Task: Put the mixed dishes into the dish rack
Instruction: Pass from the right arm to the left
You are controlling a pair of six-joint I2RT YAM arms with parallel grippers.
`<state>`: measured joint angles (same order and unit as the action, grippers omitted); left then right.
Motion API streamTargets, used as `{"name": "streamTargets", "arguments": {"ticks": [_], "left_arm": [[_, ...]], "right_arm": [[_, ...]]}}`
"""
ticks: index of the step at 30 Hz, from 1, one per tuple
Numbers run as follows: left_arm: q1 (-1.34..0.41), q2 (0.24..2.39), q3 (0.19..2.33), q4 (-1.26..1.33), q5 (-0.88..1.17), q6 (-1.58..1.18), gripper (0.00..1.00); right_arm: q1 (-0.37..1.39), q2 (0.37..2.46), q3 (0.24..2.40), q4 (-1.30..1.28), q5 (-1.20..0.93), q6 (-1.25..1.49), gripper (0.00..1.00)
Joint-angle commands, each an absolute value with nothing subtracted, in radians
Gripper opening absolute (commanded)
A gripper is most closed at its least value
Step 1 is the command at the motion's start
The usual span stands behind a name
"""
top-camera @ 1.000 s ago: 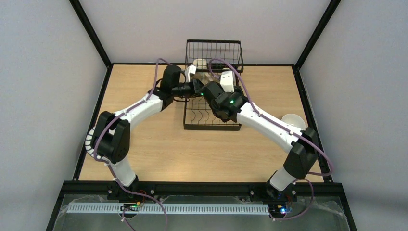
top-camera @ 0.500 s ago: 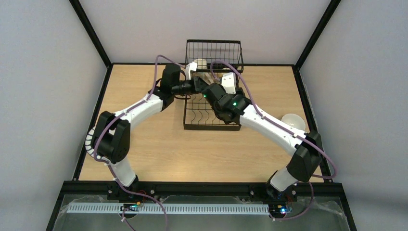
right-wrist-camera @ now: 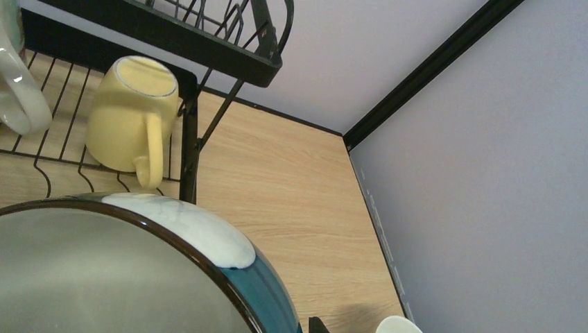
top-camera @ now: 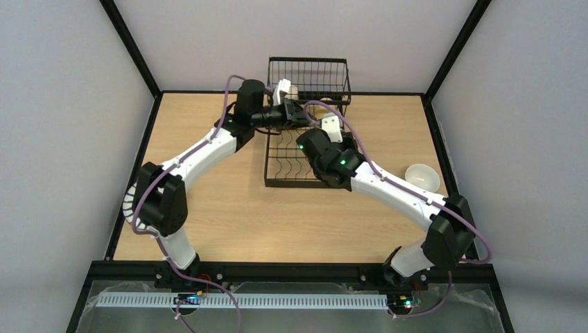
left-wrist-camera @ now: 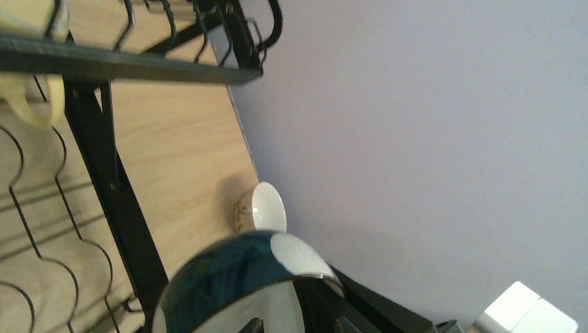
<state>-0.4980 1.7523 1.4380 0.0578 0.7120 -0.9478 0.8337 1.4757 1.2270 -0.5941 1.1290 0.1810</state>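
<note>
The blue-outside white bowl point(right-wrist-camera: 125, 270) fills the lower left of the right wrist view, with my right gripper point(right-wrist-camera: 305, 326) shut on its rim. The same bowl point(left-wrist-camera: 236, 277) sits right in front of my left gripper point(left-wrist-camera: 297, 326), whose fingertips stand apart; I cannot tell whether they touch it. Seen from above, both grippers, left point(top-camera: 295, 113) and right point(top-camera: 326, 119), meet over the dish rack point(top-camera: 305, 182) and hide the bowl. A yellow mug point(right-wrist-camera: 132, 118) stands upside down on the rack's lower wires beside a beige mug point(right-wrist-camera: 17, 90). The cream bowl point(top-camera: 423, 177) stands on the table at the right.
The rack's raised upper basket point(top-camera: 308, 69) stands at the table's back edge, above the mugs. Black frame posts and grey walls close in the table on all sides. The cream bowl point(left-wrist-camera: 260, 208) sits close to the right wall.
My left gripper has moved back and up toward the upper basket and its jaws have narrowed. The right arm's elbow has moved slightly to the right.
</note>
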Motion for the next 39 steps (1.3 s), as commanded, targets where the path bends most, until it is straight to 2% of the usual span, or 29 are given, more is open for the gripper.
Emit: {"name": "streamTargets", "arguments": {"ticks": [1, 8, 17, 34, 39], "left_arm": [[-0.514, 1.775, 1.465, -0.092, 0.77, -1.009, 0.57], [-0.528, 1.766, 1.451, -0.196, 0.769, -1.025, 0.6], [-0.541, 1.758, 1.406, -0.122, 0.731, -1.136, 0.63], [-0.587, 1.778, 1.41, -0.011, 0.683, -1.288, 0.83], [-0.593, 1.786, 1.407, -0.011, 0.673, -1.293, 0.86]], "right_arm": [[0.841, 1.447, 1.215, -0.46, 1.226, 0.136, 0.0], [0.841, 1.465, 1.194, -0.425, 1.266, 0.133, 0.0], [0.855, 1.483, 1.192, -0.463, 1.282, 0.173, 0.0], [0.874, 1.471, 1.182, -0.477, 1.296, 0.168, 0.0], [0.885, 1.471, 1.187, -0.476, 1.307, 0.161, 0.0]]}}
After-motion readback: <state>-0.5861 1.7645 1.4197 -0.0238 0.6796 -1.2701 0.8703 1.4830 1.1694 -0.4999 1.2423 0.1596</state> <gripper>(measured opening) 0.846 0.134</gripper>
